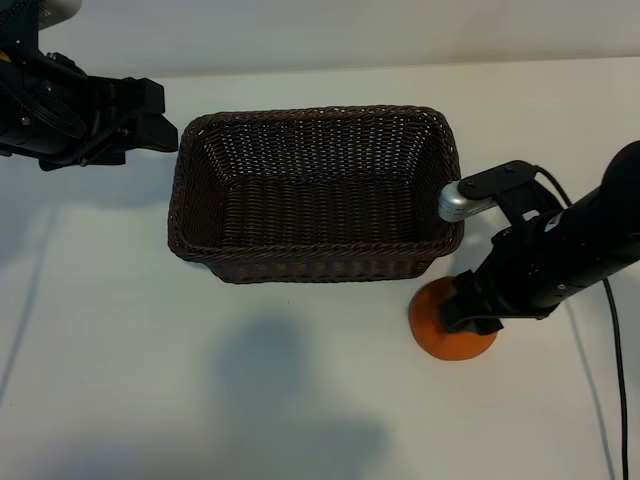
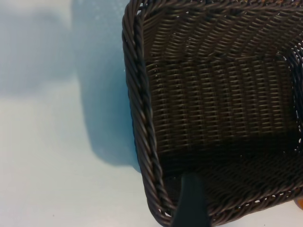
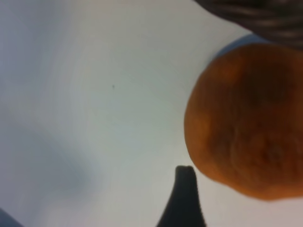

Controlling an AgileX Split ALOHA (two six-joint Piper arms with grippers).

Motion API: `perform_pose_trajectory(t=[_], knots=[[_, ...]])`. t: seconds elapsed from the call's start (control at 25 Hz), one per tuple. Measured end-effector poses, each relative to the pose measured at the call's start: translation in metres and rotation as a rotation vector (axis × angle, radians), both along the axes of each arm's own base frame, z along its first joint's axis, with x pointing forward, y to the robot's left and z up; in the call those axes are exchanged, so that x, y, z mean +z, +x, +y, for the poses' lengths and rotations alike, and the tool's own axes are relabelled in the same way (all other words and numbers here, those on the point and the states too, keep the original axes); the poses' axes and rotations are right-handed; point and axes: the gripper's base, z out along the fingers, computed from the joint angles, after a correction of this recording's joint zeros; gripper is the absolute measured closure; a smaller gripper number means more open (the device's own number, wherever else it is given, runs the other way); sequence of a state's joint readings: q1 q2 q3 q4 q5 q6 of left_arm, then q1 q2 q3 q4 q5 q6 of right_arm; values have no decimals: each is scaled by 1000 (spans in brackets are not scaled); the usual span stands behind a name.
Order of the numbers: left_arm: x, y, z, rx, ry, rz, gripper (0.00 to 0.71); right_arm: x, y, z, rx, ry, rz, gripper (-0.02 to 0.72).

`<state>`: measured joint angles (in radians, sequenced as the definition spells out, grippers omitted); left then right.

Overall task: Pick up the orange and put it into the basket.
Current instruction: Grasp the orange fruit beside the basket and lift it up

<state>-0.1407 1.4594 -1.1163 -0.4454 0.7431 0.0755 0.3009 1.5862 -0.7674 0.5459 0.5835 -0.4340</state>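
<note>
Wicker first: dark brown woven rectangular basket (image 1: 315, 190) with rounded corners and sloping sides sits on the white bench (image 1: 150, 350), open side up, nothing visible inside it. Roundish matte orange fruit (image 1: 450, 325) rests on the bench just beside the basket's near right corner, outside it and close to its wall; whether it touches the wicker cannot be told.

Right arm reaches in from the right edge, black, with a silver-capped fitting lying over the basket's right rim. Right hand (image 1: 478, 305) hangs directly over the orange and covers part of its top in the exterior view. Its fingers stand spread. Right wrist view shows one dark fingertip (image 3: 185, 177) beside the fruit, right at its edge, with the fruit filling much of that picture and the basket's weave just behind it. The other finger is out of that picture, so whether the fruit lies between the two cannot be told. No pinch is seen; fruit sits on the bench.

Left arm is parked at the far left corner, well apart from the orange. Left hand (image 1: 155, 120) is near the basket's left rim, fingers spread, holding nothing. Left wrist view looks into the basket's interior, one dark finger (image 2: 191, 203) showing at the picture's edge.

Dark cable (image 1: 612, 350) trails across the bench at the right.
</note>
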Motion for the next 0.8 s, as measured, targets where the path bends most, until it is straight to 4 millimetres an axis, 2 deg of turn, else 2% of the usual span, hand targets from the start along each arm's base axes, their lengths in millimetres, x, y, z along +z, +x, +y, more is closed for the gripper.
perform_pose_trajectory(t=[0.24, 0.36, 0.48, 0.68, 0.8], knots=[[0, 0, 0, 2, 0, -5, 118, -13, 5, 8, 18, 19, -5, 137], [0, 1, 0, 3, 0, -6, 118, -19, 6, 16, 34, 9, -27, 178], [0, 1, 0, 3, 0, -6, 118, -23, 8, 21, 30, -2, -51, 283], [0, 1, 0, 3, 0, -6, 118, -26, 11, 22, -31, 4, -57, 591], [0, 1, 0, 3, 0, -6, 118, -26, 13, 22, -58, 7, -63, 640]])
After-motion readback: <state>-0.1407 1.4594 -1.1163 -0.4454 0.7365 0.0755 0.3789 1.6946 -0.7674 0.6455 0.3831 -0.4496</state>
